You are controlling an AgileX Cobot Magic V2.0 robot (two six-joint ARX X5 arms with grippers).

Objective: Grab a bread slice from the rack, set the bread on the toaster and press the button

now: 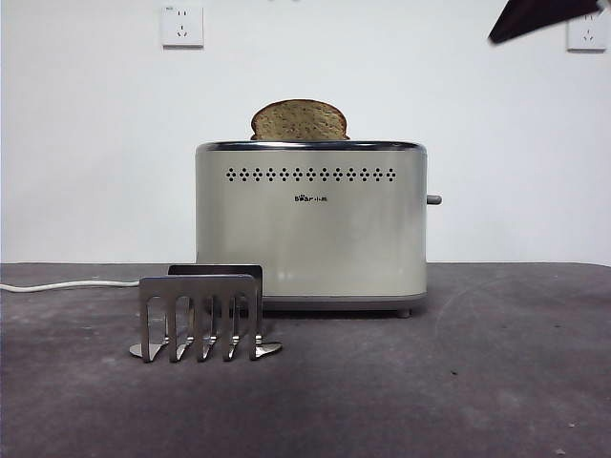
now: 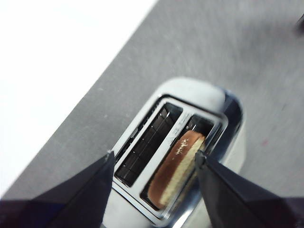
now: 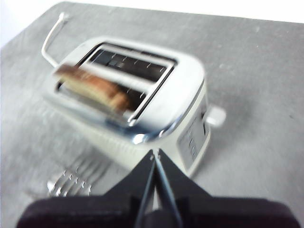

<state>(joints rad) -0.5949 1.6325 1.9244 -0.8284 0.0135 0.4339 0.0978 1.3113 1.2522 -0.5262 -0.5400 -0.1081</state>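
A: Where is the slice of bread (image 1: 300,120) sitting?

B: It stands in one slot of the toaster (image 1: 311,224), with only its domed top and dark crust showing above the chrome rim. The left gripper (image 2: 154,159) hangs above it, jaws spread wide and holding nothing; the slice (image 2: 178,168) lies below, between the two jaw tips and nearer one of them. The other slot, also under that gripper, is empty.

A: And the right gripper (image 3: 155,153)?

B: Its jaws are pressed together, tip against tip, with nothing between them. It hovers above the toaster (image 3: 142,102) at the narrow end. The button (image 3: 214,115) sticks out from that narrow side just beyond the closed tips, apart from them. That picture is blurred, so the slice (image 3: 95,90) is only a brown smear in the slot nearer to the gripper.

A: What of the rack (image 1: 202,317)?

B: It stands on the dark grey table (image 1: 477,382) in front of the toaster, low, with nothing in its dividers. From the right gripper it shows as a blur below and off to one side (image 3: 71,183). In the front view only a black tip (image 1: 544,17) of one arm shows at a top corner; it is the right arm.
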